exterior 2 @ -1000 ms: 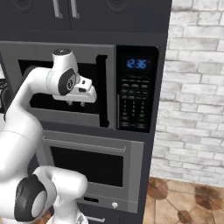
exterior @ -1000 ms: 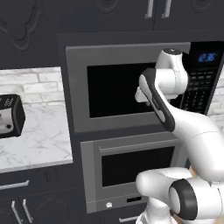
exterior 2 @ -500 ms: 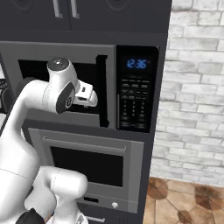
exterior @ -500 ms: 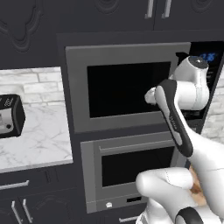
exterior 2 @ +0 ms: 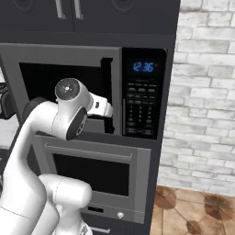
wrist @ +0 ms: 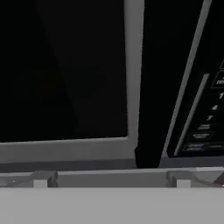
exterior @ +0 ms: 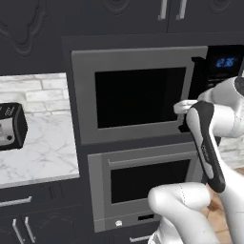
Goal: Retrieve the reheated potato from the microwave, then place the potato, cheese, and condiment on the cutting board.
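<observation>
With our fingers (wrist: 111, 181) apart and empty just off the microwave (exterior: 138, 95) door's right edge, potato unseen behind dark glass, we risk slipping off that edge.

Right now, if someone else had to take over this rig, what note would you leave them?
Pincer: open, holding nothing, up against the right edge of the microwave door, beside the keypad panel.
Things: the microwave door looks shut at its right edge in the right base view; the inside is too dark to make out the potato. Cheese, condiment bottle and cutting board can't be located from these pictures. A toaster sits on the marble counter to the left; the oven is below the microwave.
Done: arm brought to the door.
Left: swing the door fully open, take out the potato, then set potato, cheese and condiment on the board.
</observation>
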Robot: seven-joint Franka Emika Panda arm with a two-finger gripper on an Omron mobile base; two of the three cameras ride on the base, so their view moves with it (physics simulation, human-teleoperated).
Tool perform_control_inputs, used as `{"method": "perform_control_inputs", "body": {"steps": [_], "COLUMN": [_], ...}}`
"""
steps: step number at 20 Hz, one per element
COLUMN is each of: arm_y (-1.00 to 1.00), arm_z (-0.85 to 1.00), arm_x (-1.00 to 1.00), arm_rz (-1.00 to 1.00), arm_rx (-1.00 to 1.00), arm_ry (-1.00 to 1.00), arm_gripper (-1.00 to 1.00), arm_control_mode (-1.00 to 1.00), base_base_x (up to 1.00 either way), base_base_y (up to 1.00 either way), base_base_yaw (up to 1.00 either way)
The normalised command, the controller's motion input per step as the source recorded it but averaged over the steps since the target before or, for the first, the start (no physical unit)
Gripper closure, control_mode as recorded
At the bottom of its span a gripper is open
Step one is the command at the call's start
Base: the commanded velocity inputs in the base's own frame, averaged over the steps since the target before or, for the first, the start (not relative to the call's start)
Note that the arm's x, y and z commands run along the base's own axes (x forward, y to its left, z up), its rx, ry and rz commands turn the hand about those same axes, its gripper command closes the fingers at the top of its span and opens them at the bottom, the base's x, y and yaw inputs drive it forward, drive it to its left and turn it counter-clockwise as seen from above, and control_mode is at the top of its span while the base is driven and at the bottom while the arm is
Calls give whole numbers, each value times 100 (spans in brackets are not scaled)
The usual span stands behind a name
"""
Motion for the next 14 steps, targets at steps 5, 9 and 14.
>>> {"method": "perform_control_inputs", "body": {"steps": [5,9,14], "arm_y": [-47,-39,-3], "arm_z": [27,22,2], "arm_x": [9,23,31], "arm_rz": [0,0,0], "arm_rx": [0,0,5], "arm_ry": [6,7,0], "arm_gripper": [-100,-100,-100], "arm_control_mode": [-100,-100,-100], "base_base_x": [0,0,0], "base_base_y": [0,0,0], "base_base_yaw": [0,0,0]}}
